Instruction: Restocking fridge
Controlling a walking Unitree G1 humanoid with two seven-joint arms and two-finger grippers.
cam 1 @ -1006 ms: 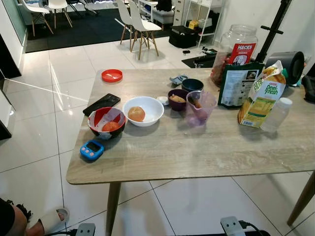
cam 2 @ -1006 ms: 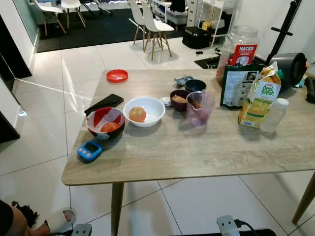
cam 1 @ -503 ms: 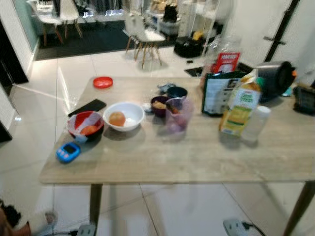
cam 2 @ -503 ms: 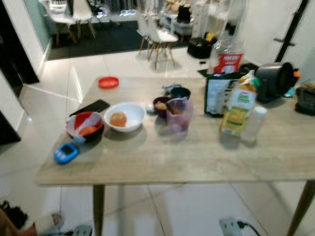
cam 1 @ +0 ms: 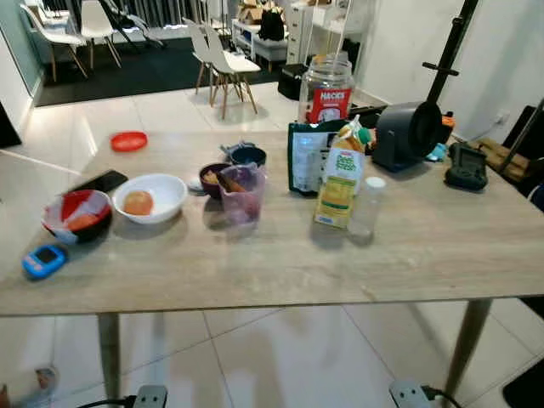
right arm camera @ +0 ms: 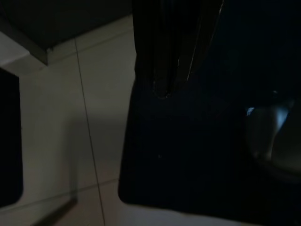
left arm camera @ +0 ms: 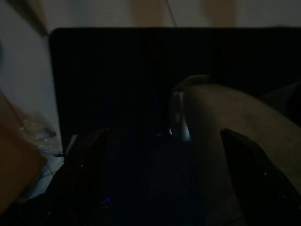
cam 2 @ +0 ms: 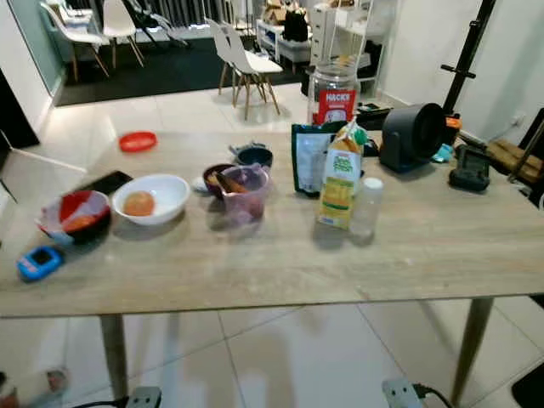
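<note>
White floor tiles run under a wooden table (cam 1: 280,263) that you face from its near long edge; nothing is in hand yet. Both arms are moving. The left gripper (left arm camera: 160,179) shows its fingers well apart in the dark left wrist view; the right gripper (right arm camera: 176,52) shows its fingers pressed together over a dark surface beside the floor tile.

Near edge of the table: bare wood. Towards the middle stand the likely fridge items: a juice carton (cam 1: 338,183), upright, with a clear bottle (cam 1: 367,206) touching or just beside it on the right. Behind them stands a dark pouch (cam 1: 308,158), and at the far edge a jar (cam 1: 327,89).

Towards the left end: a purple cup (cam 1: 241,192), a white bowl (cam 1: 150,195) with a round fruit, and a red bowl (cam 1: 78,214).

Judgement: you are still approaching. Close up squarely on the carton, grip it on its flat sides below the spout, and lift straight up so that you do not knock over the bottle.
</note>
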